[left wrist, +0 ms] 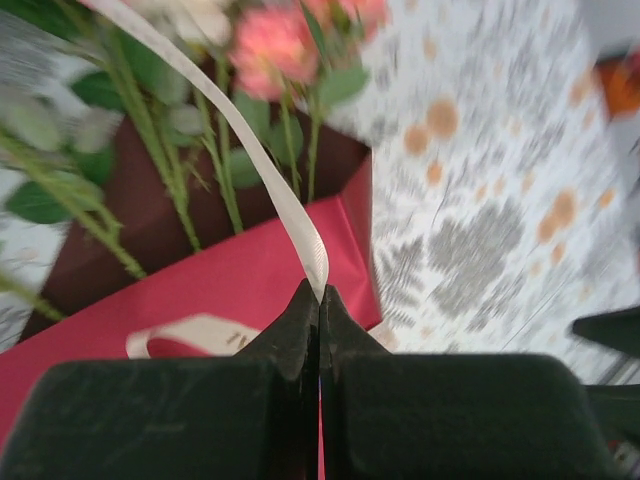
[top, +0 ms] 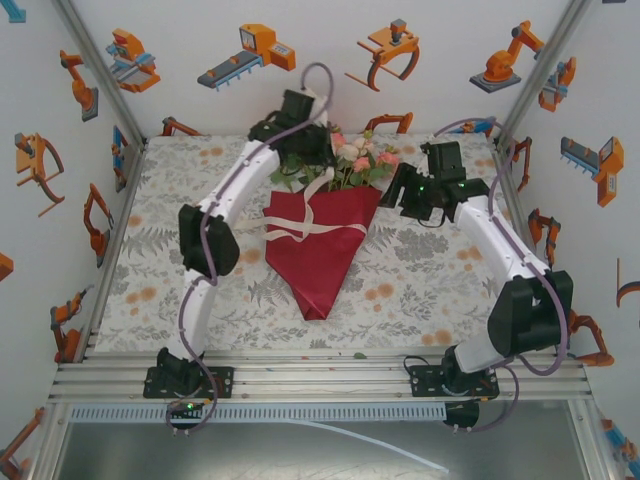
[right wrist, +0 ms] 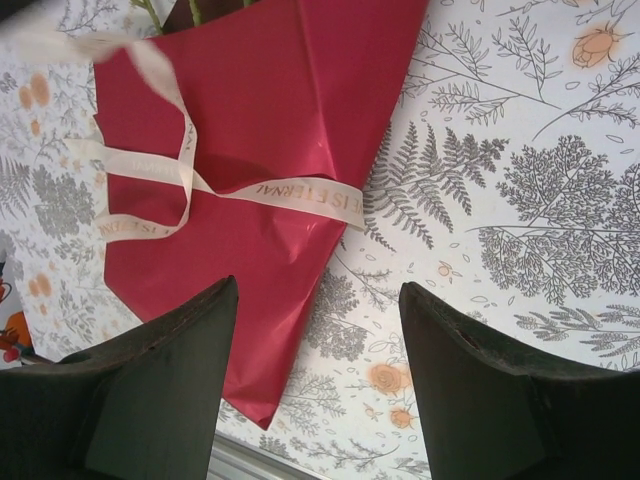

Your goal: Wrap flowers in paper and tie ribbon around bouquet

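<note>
The bouquet lies mid-table: a dark red paper (top: 320,262) cone pointing toward me, with the flowers (top: 358,155) sticking out of its far end. A cream ribbon (top: 303,228) crosses the cone in a loose loop. My left gripper (top: 320,168) hovers over the cone's open end, shut on one ribbon end. In the left wrist view its jaws (left wrist: 320,292) pinch the ribbon (left wrist: 258,158), which runs up taut past the pink blooms (left wrist: 272,45) above the paper (left wrist: 220,285). My right gripper (top: 402,193) stands open beside the cone's right edge, nothing between its fingers (right wrist: 317,287); paper (right wrist: 270,100) and ribbon (right wrist: 292,193) lie below it.
The table (top: 420,280) wears a cloth printed with grey leaves and orange dots. Patterned walls close in the left, right and far sides. An aluminium rail (top: 320,372) runs along the near edge, between the arm bases.
</note>
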Controlling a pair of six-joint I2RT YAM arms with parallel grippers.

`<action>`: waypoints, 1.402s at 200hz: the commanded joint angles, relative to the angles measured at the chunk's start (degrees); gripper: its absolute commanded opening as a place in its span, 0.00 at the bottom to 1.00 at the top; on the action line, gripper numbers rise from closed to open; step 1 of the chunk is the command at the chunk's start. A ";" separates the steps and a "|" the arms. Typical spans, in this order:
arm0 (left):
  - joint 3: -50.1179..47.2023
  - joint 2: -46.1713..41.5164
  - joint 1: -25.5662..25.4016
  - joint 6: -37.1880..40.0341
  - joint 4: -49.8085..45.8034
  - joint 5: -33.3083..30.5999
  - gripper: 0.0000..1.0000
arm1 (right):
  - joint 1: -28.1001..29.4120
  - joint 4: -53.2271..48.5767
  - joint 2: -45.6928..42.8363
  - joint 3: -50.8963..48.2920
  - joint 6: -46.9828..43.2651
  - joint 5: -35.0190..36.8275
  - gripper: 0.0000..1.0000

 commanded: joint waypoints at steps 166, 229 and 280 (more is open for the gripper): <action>-20.58 -16.93 -4.48 23.95 -4.98 2.56 0.51 | 3.27 4.15 6.03 4.09 -15.75 -9.71 0.61; -55.25 -32.68 1.60 -19.71 35.82 3.26 0.56 | 6.94 -7.93 25.05 22.84 -9.88 -1.02 0.58; -51.18 -27.82 0.79 -0.01 22.97 7.91 0.59 | 10.27 -12.09 33.81 30.94 -6.17 -1.39 0.52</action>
